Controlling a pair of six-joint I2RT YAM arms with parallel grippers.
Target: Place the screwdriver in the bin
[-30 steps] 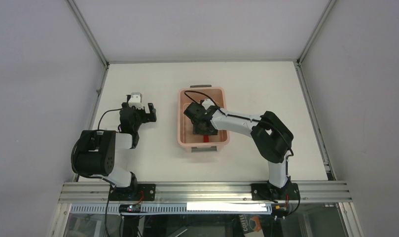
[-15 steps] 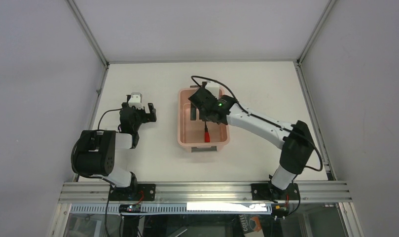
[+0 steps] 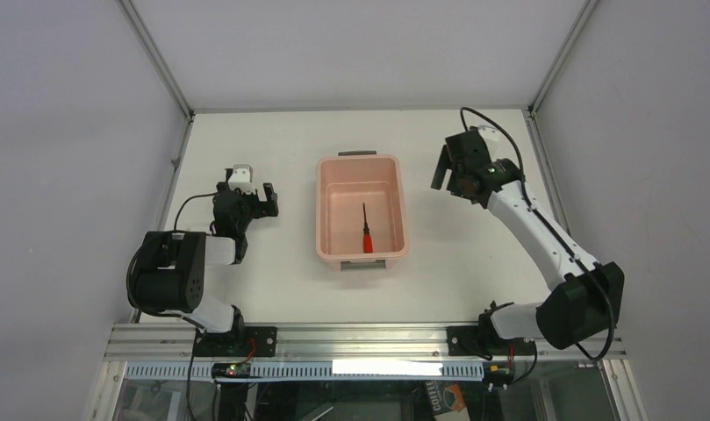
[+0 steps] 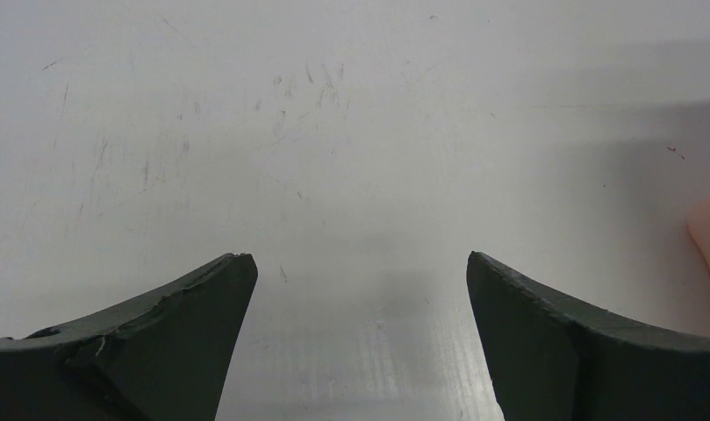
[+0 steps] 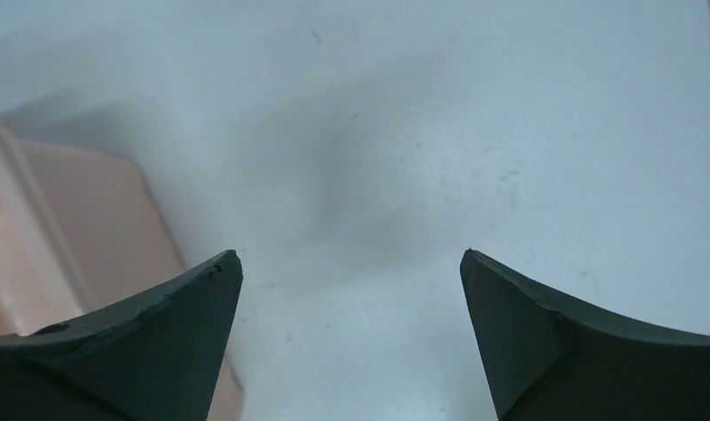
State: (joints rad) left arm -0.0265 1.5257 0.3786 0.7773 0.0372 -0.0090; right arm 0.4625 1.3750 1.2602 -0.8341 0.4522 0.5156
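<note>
As you look down from above, you have one screwdriver point(image 3: 366, 235) lying loose on the floor of the one pink bin point(image 3: 402, 206), its red handle toward the arms and its shaft pointing away. Your right gripper point(image 3: 452, 171) hangs over the bare table point(image 3: 474, 254) to the right of the bin's far end, jaws spread wide with nothing between them. Your left gripper point(image 3: 261, 200) sits well left of the bin, likewise wide apart and empty, so neither of the two grippers touches the screwdriver.
</note>
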